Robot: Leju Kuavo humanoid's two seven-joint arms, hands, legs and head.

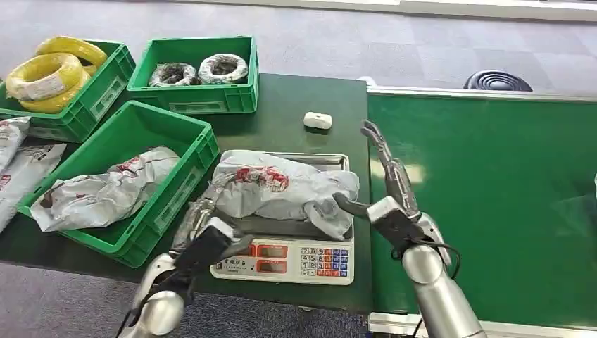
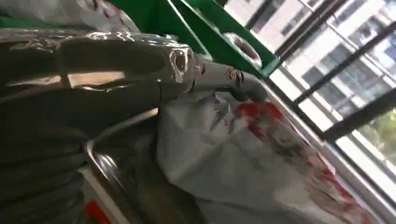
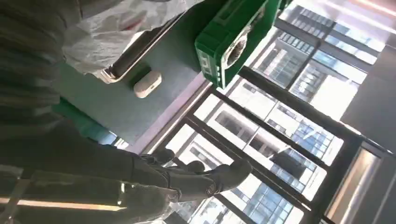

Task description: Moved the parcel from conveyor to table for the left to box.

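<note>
Resting on the scale (image 1: 296,243) on the desk (image 1: 296,105), the parcel (image 1: 281,186) is off the conveyor (image 1: 486,197), so transfer appears complete. Right hand (image 1: 391,190) is spread and empty; left hand (image 1: 204,225) touches the parcel's edge, grasp unclear. Boxing into the crate (image 1: 141,232) remains.

Yellow cable coils (image 1: 49,74) in far-left crate (image 1: 105,91); small white case (image 1: 317,120) on tabletop.
</note>
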